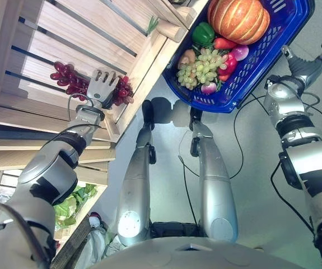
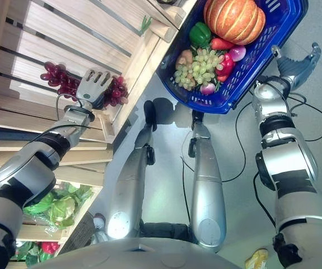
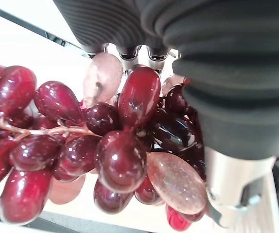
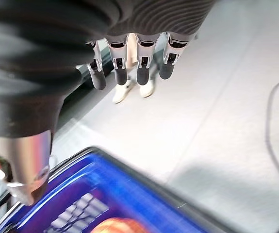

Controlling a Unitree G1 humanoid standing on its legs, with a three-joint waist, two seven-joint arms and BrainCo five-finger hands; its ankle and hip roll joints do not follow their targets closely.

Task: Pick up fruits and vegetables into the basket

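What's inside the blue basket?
The blue basket holds a pumpkin, a green pepper, green grapes and some red and pink vegetables. Whatever lies underneath them is covered.

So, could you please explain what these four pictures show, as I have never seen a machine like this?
This is a two-legged humanoid robot with two silver-grey arms. Two pictures come from the two eyes of a camera on its head, looking down; the other two come from cameras on its wrists.

On the slatted pale wooden shelf lies a bunch of dark red grapes. The left robot hand rests on top of it with fairly straight fingers; its wrist picture shows the grapes very close.

The right robot hand hangs open beside a blue plastic basket, holding nothing. The basket already contains an orange ribbed pumpkin, a green pepper, a bunch of green grapes and some smaller red and pink pieces I cannot identify. The right wrist picture shows the basket rim, grey floor and a person's pale shoes.
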